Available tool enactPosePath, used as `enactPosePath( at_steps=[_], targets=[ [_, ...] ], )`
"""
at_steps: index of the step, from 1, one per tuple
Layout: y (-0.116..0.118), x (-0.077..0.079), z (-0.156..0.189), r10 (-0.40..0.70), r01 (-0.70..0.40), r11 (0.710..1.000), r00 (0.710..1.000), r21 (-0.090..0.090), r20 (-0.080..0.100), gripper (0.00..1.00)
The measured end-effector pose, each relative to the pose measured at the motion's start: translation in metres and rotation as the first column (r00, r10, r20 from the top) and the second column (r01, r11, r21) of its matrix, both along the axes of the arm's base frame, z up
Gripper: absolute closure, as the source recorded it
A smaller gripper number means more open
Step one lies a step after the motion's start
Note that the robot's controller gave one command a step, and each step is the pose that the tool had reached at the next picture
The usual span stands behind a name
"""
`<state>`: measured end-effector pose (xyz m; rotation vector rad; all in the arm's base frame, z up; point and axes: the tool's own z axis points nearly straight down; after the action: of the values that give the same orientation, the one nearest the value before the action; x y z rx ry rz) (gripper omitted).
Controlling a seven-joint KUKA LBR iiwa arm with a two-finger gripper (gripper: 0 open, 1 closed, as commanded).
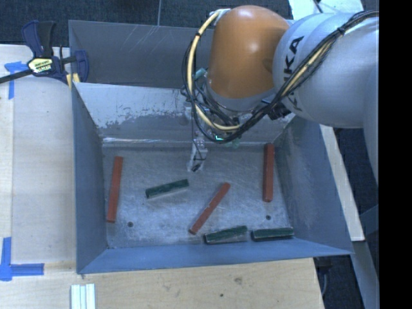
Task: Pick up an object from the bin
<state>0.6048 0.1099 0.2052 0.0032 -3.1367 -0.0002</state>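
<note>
— Where is your end effector?

— My end effector (196, 161) hangs low over the back part of the bin (87, 172) floor, close to the rear wall. I cannot tell from this angle whether it is wide or narrow.

— What lies nearest to it?

— A dark green stick (167, 188) lies flat just in front of the end effector and a little to the view's left, apart from it. Next is a slanted red-brown stick (210, 208), further toward the front wall and slightly to the view's right.

— And beyond those?

— An upright-lying red-brown stick (268, 172) runs along the wall to the view's right of the end effector. A second green stick (225, 235) lies against the front wall, just past the slanted one's lower end. The left red-brown stick (114, 188) lies along the opposite wall, well apart from the end effector. Farthest is a third green stick (272, 234), in line with the second and nearly touching it, toward the front right corner.
</note>
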Motion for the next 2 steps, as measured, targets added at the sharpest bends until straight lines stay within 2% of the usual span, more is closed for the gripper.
enactPosePath(
  at_steps=[1, 2],
  targets=[
    [-0.029, -0.011, -0.138, 0.049, -0.049, 0.999, 0.999, -0.001, -0.001, 0.00],
    [0.018, -0.044, -0.135, 0.103, -0.103, 0.995, 0.995, 0.002, 0.005, 0.00]
  ],
)
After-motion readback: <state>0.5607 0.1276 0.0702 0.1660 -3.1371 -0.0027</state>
